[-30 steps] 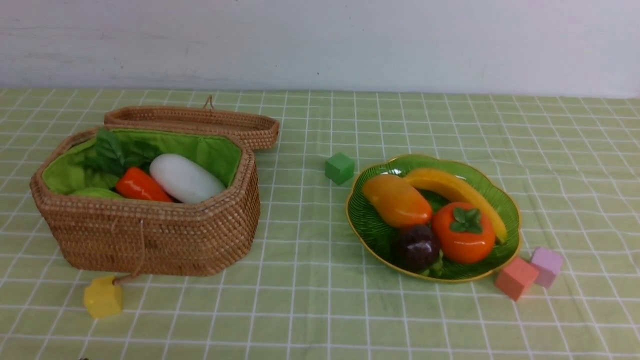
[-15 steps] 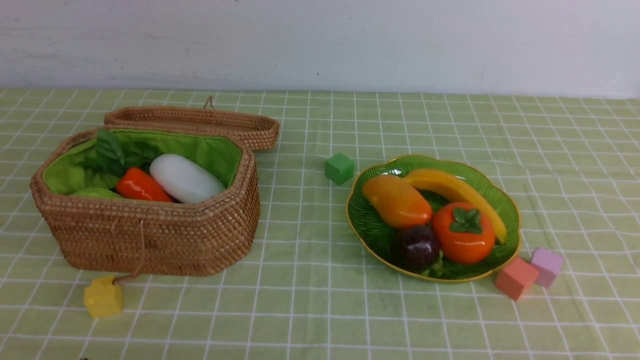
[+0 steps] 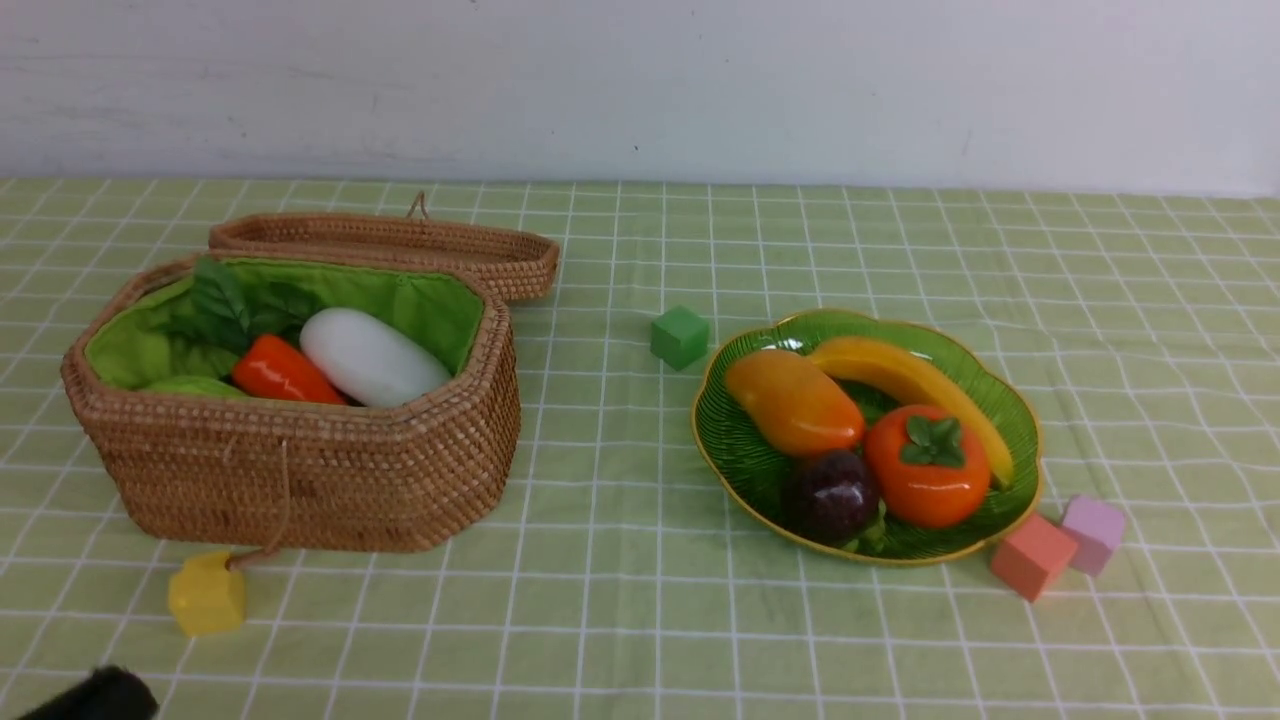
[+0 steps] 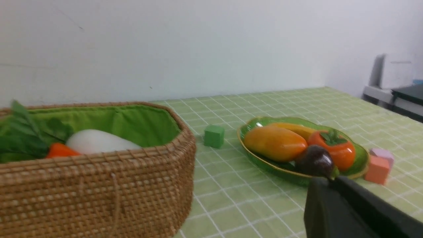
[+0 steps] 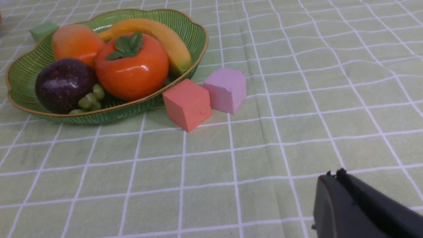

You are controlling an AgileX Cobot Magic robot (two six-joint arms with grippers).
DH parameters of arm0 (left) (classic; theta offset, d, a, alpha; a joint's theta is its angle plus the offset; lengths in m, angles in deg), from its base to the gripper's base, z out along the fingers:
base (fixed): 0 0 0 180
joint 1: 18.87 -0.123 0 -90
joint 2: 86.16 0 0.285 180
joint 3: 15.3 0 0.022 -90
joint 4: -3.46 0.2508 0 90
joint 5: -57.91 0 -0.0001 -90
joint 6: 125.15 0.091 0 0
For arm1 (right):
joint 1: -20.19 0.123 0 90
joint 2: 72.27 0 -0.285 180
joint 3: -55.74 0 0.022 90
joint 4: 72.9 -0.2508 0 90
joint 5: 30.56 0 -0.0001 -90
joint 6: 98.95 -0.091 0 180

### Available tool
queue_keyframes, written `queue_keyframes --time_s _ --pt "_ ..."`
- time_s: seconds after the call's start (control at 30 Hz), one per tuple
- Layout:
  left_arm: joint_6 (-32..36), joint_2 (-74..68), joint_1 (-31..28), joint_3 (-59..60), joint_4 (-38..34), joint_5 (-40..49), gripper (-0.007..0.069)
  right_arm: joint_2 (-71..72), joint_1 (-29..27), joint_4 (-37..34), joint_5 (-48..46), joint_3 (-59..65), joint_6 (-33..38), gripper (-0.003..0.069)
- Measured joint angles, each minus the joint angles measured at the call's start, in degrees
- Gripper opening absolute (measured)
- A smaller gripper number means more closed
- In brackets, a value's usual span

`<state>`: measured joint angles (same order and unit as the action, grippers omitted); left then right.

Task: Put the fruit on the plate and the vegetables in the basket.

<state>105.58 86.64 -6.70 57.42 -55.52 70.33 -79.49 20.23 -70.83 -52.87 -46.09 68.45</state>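
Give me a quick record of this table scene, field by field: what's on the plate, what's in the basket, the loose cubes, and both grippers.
plate: mango, banana, persimmon, mangosteen
basket: lid open; radish, carrot, green gourd partly visible; eggplant not visible
cubes on cloth: green, yellow, salmon, lilac
left gripper: shut, empty
right gripper: shut, empty

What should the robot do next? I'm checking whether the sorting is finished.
Probably nothing more than keep both arms back. The mango, banana, persimmon and mangosteen lie on the plate; the carrot and radish sit in the basket. No fruit or vegetable lies on the cloth.
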Motion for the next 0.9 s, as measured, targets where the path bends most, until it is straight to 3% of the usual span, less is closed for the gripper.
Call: queue_keyframes --time_s 0.1,0.23,0.27,0.33,0.4,0.47,0.67,0.9 --pt "-5.36 0.0 -1.83 0.0 6.92 -4.02 -0.0013 0.0 0.0 -0.05 0.0 0.0 0.0 -0.001" --pt "-23.17 0.0 -7.21 1.05 26.68 -3.19 -0.0013 0.0 0.0 -0.05 0.0 0.0 0.0 -0.001" --pt "-24.09 0.0 -7.21 1.05 26.68 -3.09 -0.0013 0.0 0.0 -0.05 0.0 0.0 0.0 -0.001" --pt "-37.1 0.0 -8.78 4.74 38.99 -2.2 -0.0013 0.0 0.0 -0.05 0.0 0.0 0.0 -0.001" --pt "-41.09 0.0 -8.78 5.55 42.19 -0.06 -0.0013 0.0 0.0 0.0 0.0 0.0 0.0 -0.001" --pt "-50.39 0.0 -8.78 6.14 48.85 6.4 -0.0013 0.0 0.0 0.0 0.0 0.0 0.0 -0.001" --pt "-61.8 0.0 -8.78 6.19 51.33 9.35 -0.0013 0.0 0.0 0.0 0.0 0.0 0.0 -0.0008" --pt "-64.17 0.0 -8.78 6.19 51.38 9.35 -0.0013 0.0 0.0 -0.17 0.0 0.0 0.0 0.0"
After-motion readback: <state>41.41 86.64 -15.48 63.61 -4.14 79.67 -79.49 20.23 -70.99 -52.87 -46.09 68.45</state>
